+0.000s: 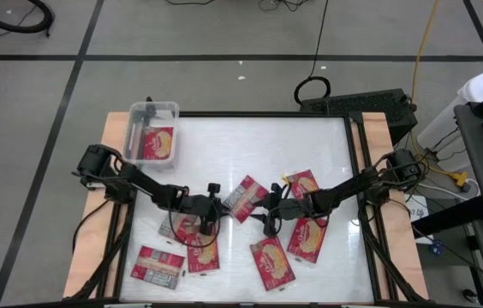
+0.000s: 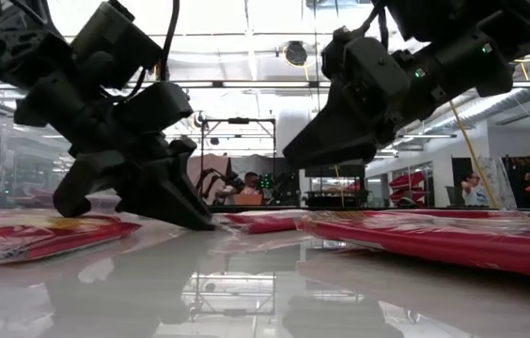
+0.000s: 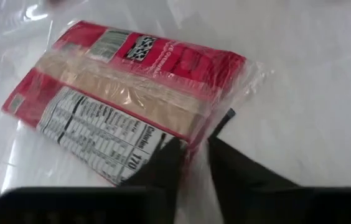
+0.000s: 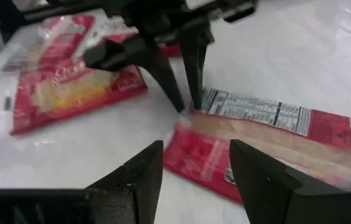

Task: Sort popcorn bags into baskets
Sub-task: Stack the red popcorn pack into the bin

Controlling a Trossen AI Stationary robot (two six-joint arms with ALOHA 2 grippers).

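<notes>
Several red popcorn bags lie flat on the white table. One of them (image 1: 246,197) lies near the middle with its pale label side up (image 3: 101,124). My left gripper (image 1: 224,205) is down at that bag's left end, fingers closing on its edge (image 4: 188,109). My right gripper (image 1: 269,221) hovers open just right of the same bag, a little above the table, touching nothing (image 4: 194,168). The clear basket (image 1: 153,111) stands at the far left corner with one bag (image 1: 158,144) inside. My left gripper is closing on the clear wrapper edge at the bag's short end (image 3: 195,142) with its two fingertips. The fingers (image 4: 163,68) slant down onto it from the table's left. The bag lies flat on the table, label side up.
Other bags lie around: three at the near left (image 1: 158,265) (image 1: 200,250), one near the middle front (image 1: 271,261), two on the right (image 1: 308,238) (image 1: 301,182). The two grippers stand close together over the table's middle. Bare table lies toward the far edge.
</notes>
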